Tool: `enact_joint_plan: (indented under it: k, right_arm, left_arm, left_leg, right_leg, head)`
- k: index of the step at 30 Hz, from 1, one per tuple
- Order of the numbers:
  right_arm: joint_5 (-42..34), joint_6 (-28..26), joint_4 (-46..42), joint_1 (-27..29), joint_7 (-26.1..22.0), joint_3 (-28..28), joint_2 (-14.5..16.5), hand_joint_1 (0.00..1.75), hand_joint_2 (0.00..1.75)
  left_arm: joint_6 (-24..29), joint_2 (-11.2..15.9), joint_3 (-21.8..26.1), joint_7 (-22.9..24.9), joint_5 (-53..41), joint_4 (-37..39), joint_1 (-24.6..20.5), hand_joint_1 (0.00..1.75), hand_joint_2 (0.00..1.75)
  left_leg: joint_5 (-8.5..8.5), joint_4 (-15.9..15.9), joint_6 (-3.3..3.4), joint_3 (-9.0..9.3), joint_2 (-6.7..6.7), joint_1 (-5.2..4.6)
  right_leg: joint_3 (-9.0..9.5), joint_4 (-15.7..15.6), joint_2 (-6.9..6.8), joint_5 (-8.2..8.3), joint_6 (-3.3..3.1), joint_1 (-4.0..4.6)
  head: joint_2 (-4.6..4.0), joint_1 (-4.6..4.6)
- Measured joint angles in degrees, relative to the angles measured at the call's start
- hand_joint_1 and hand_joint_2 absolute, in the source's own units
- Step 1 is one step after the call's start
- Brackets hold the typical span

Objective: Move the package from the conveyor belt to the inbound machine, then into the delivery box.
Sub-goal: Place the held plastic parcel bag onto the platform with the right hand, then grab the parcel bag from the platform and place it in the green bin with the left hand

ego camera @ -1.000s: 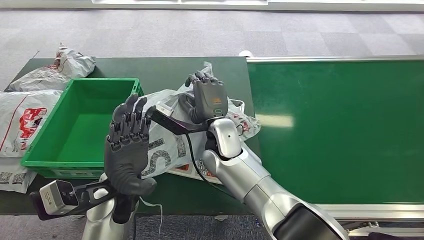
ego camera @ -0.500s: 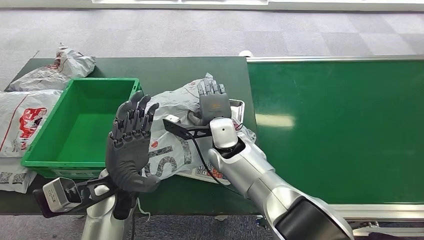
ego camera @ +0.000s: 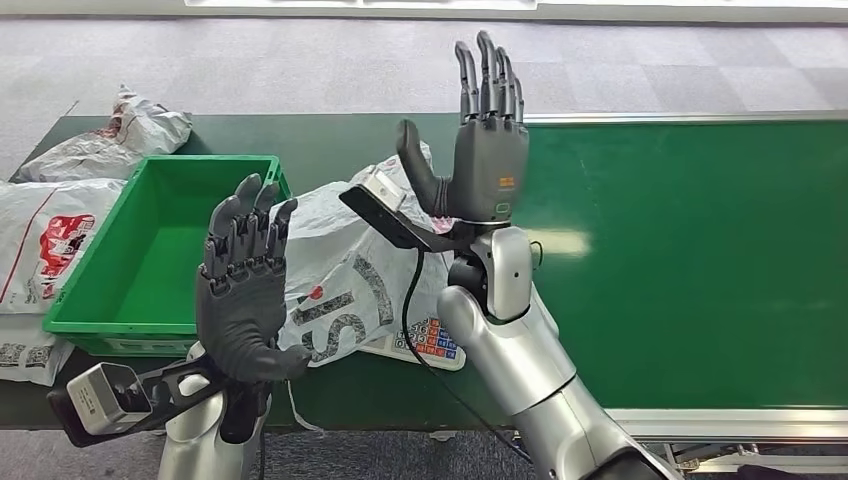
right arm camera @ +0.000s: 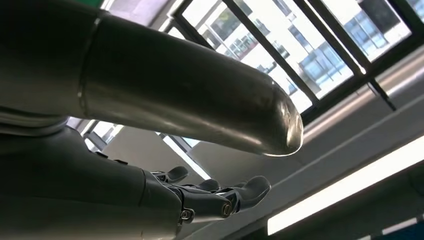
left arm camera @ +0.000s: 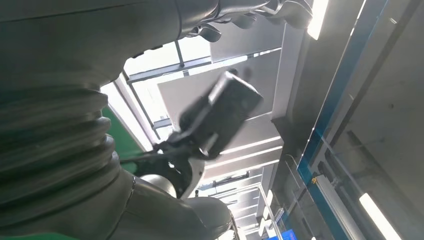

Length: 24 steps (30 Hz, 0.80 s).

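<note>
The package [ego camera: 340,270], a crumpled white bag with grey and red print, lies on the dark table, partly over the inbound machine [ego camera: 432,340], a flat white scale with coloured keys. My right hand [ego camera: 485,150] is raised above the package's far end, fingers straight up and spread, holding nothing. In the right wrist view its fingers [right arm camera: 220,195] stretch toward the ceiling. My left hand [ego camera: 240,290] stands upright and open at the package's near left side, between it and the green delivery box [ego camera: 90,310]. The package's lower left part is hidden behind this hand.
The green conveyor belt [ego camera: 690,250] runs off to the right, bare. Other white bags lie left of the box [ego camera: 45,235] and at the table's far left corner [ego camera: 140,125]. A black cable [ego camera: 410,300] hangs from my right wrist over the package.
My right hand has lifted off the package and now points straight up with fingers spread. The left hand has shifted slightly left. The package stays on the table.
</note>
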Motion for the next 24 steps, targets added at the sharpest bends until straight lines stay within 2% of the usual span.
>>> enact_joint_plan:
  k: [4,10,12,14,16,20,22,24]
  right_arm:
    - [-2.8,-2.0,-6.1,2.9,-3.1,-2.8,0.0,0.00,0.00]
    - [-3.5,-2.1,-10.5,5.1,-3.9,-5.2,0.0,0.00,0.00]
    - [-3.8,-2.5,-11.8,5.7,-5.5,-5.9,0.0,0.00,0.87]
    - [-5.0,-2.9,-14.4,6.9,-9.3,-7.2,0.2,0.00,1.75]
    - [-8.3,-3.1,-19.2,8.8,-15.4,-9.2,0.5,0.00,1.75]
    - [-20.3,-3.3,-32.3,14.1,-29.0,-13.5,0.9,0.00,1.75]
    - [-24.7,-3.3,-37.3,16.9,-33.0,-14.3,1.0,0.00,1.75]
    - [-26.6,-3.3,-41.1,18.7,-34.7,-14.6,1.1,0.00,1.75]
  left_arm:
    - [0.2,0.0,0.0,0.0,-0.4,0.0,0.0,0.00,1.75]
    - [0.3,0.0,0.0,0.0,-0.9,0.1,0.0,0.00,1.75]
    - [1.1,0.0,0.0,0.0,-1.8,0.3,0.0,0.00,1.75]
    - [3.8,0.0,-0.1,0.7,-4.9,0.8,-0.1,0.00,1.75]
    - [11.0,0.0,-0.4,4.1,-13.6,2.7,-0.8,0.00,1.75]
    - [32.4,0.4,-1.5,14.8,-40.4,13.7,-5.7,0.00,1.75]
    - [38.6,0.6,-1.7,17.7,-47.0,21.5,-9.4,0.00,1.75]
    - [41.5,0.9,-1.9,19.0,-49.8,28.2,-12.3,0.00,1.75]
  left_leg:
    - [0.01,0.0,0.00,0.02,0.00,-0.01]
    - [0.02,0.0,-0.01,0.05,0.07,0.00]
    - [0.02,0.0,-0.01,0.05,0.07,0.00]
    - [0.01,0.0,-0.01,0.05,0.06,-0.01]
    - [0.01,0.0,0.00,0.03,-0.05,-0.01]
    - [0.01,0.0,0.02,0.00,-0.30,-0.02]
    - [0.00,0.0,0.03,0.02,-0.19,-0.04]
    - [-0.01,0.0,0.04,0.04,0.02,-0.07]
  right_leg:
    - [0.02,0.0,0.00,0.02,0.00,0.01]
    - [0.02,0.0,0.04,0.03,0.00,0.02]
    - [0.01,0.0,0.04,0.03,0.00,0.02]
    - [-0.01,0.0,0.04,0.03,0.00,0.02]
    - [0.00,0.0,-0.05,0.01,0.02,0.01]
    - [0.09,0.0,-0.23,-0.04,0.07,-0.04]
    - [0.09,0.0,-0.16,-0.01,0.09,-0.08]
    - [0.05,0.0,-0.01,0.03,0.12,-0.10]
  head:
    - [0.00,-0.01]
    - [0.00,-0.01]
    - [0.00,-0.01]
    - [0.00,-0.02]
    - [0.00,-0.02]
    - [0.00,0.01]
    - [0.00,0.01]
    - [0.00,0.00]
